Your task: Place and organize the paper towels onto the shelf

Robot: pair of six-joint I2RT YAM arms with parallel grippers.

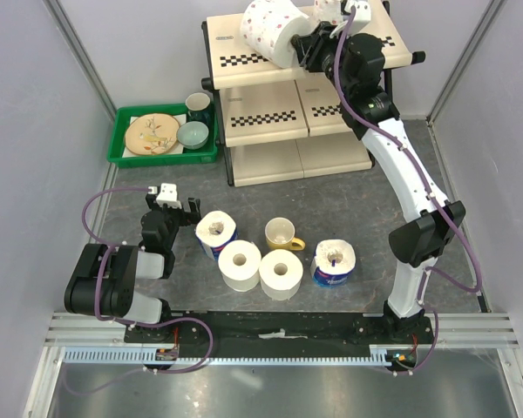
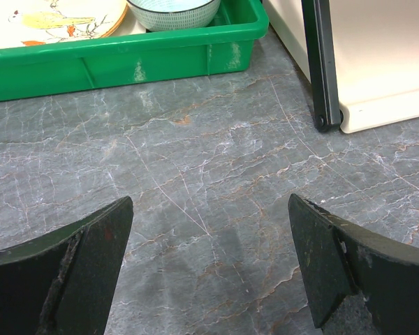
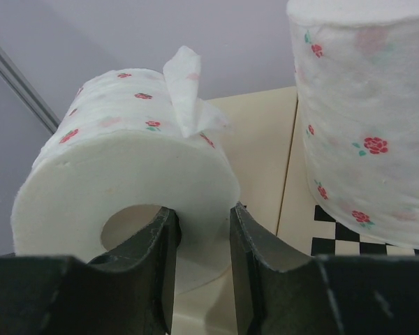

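Note:
My right gripper [image 3: 202, 215] is shut on a floral paper towel roll [image 3: 126, 181], one finger inside its hollow core and the other outside its wall. From above, that gripper [image 1: 308, 45] holds the roll [image 1: 275, 35] over the top tier of the shelf [image 1: 227, 39]. A second floral roll [image 3: 366, 105] stands close by on the cream panel [image 3: 262, 132]. On the table stand two blue-wrapped rolls [image 1: 216, 233] [image 1: 334, 261] and two plain white rolls [image 1: 240, 264] [image 1: 281, 273]. My left gripper [image 1: 176, 209] [image 2: 209, 265] hangs open over bare table, left of those rolls.
A yellow mug [image 1: 281, 233] stands among the table rolls. A green tray [image 1: 122, 157] with a plate, bowl and dark cup sits left of the shelf; its wall [image 2: 126, 59] and the shelf's black leg [image 2: 321, 70] lie ahead of the left gripper.

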